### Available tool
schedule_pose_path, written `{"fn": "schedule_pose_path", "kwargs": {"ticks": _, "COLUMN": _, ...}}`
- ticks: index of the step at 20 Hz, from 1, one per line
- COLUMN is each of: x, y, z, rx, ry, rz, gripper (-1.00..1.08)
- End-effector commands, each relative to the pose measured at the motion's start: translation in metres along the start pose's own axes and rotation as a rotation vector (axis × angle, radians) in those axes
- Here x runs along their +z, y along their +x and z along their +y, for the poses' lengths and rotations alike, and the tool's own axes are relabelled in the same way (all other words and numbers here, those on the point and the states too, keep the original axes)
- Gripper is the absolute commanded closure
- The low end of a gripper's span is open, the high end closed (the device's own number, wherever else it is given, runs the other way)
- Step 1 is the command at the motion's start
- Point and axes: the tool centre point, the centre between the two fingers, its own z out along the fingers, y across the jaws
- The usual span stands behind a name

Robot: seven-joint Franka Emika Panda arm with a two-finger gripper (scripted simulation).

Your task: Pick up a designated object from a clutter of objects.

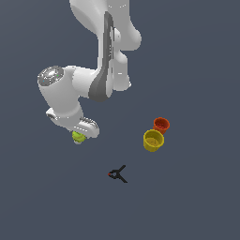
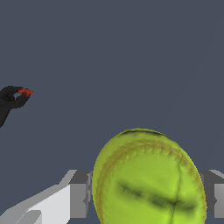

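A white robot arm (image 1: 89,79) reaches down over a flat dark grey surface (image 1: 197,206). A small yellow-green ball (image 1: 78,137) peeks out beneath its wrist. On the exterior view's right, a yellow cup (image 1: 153,140) touches an orange-red cup (image 1: 161,124). A black clamp (image 1: 118,174) lies apart.

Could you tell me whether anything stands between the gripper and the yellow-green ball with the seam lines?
Nothing visible does. In the wrist view the yellow-green ball sits directly between the grey fingers of the gripper. The black clamp with a red tip lies well apart.
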Motion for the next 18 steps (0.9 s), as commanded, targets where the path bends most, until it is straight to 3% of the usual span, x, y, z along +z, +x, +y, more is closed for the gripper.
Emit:
{"fn": "schedule_pose_path", "kwargs": {"ticks": 1, "x": -0.021, "y": -0.011, "z": -0.005, "rx": 0.0, "ry": 0.0, "rz": 0.002, "gripper": 1.08}}
{"fn": "schedule_pose_path", "kwargs": {"ticks": 18, "x": -0.17, "y": -0.092, "z": -0.044, "rx": 0.001, "ry": -0.004, "rz": 0.003, "gripper": 1.08}}
